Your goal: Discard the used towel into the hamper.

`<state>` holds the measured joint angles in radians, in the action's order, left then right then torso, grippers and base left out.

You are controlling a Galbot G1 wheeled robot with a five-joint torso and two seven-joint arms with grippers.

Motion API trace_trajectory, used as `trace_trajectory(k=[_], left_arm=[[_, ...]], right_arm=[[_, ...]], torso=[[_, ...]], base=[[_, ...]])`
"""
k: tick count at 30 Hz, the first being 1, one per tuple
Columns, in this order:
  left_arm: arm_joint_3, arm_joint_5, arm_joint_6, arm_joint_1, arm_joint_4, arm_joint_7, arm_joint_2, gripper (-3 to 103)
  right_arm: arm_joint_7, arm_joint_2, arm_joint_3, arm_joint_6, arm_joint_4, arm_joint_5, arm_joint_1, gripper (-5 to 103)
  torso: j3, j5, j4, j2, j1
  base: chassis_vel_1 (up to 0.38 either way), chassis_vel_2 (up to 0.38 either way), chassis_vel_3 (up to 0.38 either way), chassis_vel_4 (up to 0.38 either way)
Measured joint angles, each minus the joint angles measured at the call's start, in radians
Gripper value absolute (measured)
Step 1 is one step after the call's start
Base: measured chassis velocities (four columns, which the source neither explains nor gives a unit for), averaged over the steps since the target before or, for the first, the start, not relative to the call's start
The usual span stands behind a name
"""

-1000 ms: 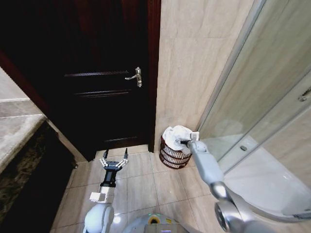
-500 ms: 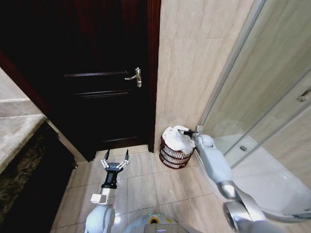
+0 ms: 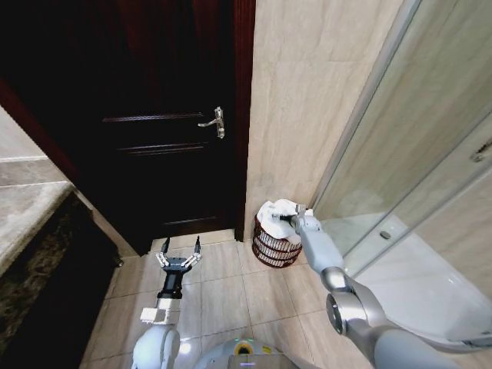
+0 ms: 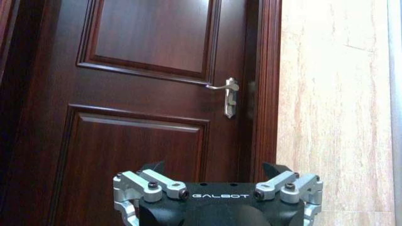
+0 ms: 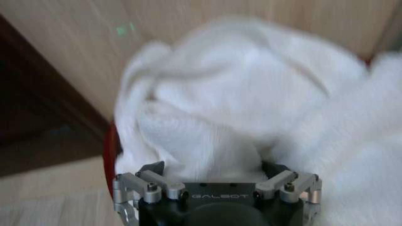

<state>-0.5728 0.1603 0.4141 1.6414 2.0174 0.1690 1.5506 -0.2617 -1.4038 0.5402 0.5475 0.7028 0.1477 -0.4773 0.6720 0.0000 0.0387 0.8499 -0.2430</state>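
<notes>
The hamper [image 3: 270,247], a small dark reddish-brown wire basket, stands on the floor against the beige wall beside the door frame. The white towel [image 3: 277,212] is heaped in its mouth and bulges above the rim. My right gripper [image 3: 289,220] is at the towel's right side, just over the rim. In the right wrist view the towel [image 5: 238,103] is close in front, a strip of the hamper's red rim [image 5: 109,151] shows, and my right gripper [image 5: 213,165] stands open with towel folds pressing between its fingers. My left gripper [image 3: 179,244] hangs open over the floor tiles, facing the door [image 4: 144,94].
A dark wooden door [image 3: 169,138] with a metal lever handle [image 3: 216,121] is shut, left of the hamper. A glass shower enclosure [image 3: 400,177] with a white tray [image 3: 430,284] stands to the right. A stone counter edge [image 3: 31,200] runs along the left. Tiled floor [image 3: 223,292] lies between.
My right gripper has swung back left from the hamper's right rim onto the towel. The towel now sits more bunched up. The left arm has barely moved.
</notes>
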Motion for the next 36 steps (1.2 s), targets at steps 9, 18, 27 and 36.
trace_trajectory(k=[9,18,27,36], left_arm=[[-0.001,-0.001,-0.001,0.006,0.007,0.003,-0.005,100],[0.01,0.003,0.002,0.0,0.012,0.005,-0.006,100],[0.008,0.027,0.004,-0.01,0.008,-0.008,-0.005,100],[0.013,0.047,0.015,-0.009,-0.011,-0.037,0.012,100]], right_arm=[[-0.018,-0.021,0.062,-0.081,-0.036,-0.021,-0.016,100],[0.1,0.043,-0.06,-0.09,0.321,0.091,-0.106,100],[0.122,0.132,-0.049,-0.188,0.812,0.146,-0.415,100],[0.059,0.113,0.1,-0.348,1.141,0.125,-0.752,100]], torso=[[0.001,0.0004,0.0001,0.001,-0.001],[0.001,0.0,0.0002,0.001,-0.001],[0.001,0.0004,-0.0001,0.001,-0.001],[0.001,0.0004,0.0004,0.002,-0.001]], base=[[0.0,0.0,0.0,0.0],[0.0,0.0,0.0,0.0],[0.0,0.0,0.0,0.0],[0.0,0.0,0.0,0.0]])
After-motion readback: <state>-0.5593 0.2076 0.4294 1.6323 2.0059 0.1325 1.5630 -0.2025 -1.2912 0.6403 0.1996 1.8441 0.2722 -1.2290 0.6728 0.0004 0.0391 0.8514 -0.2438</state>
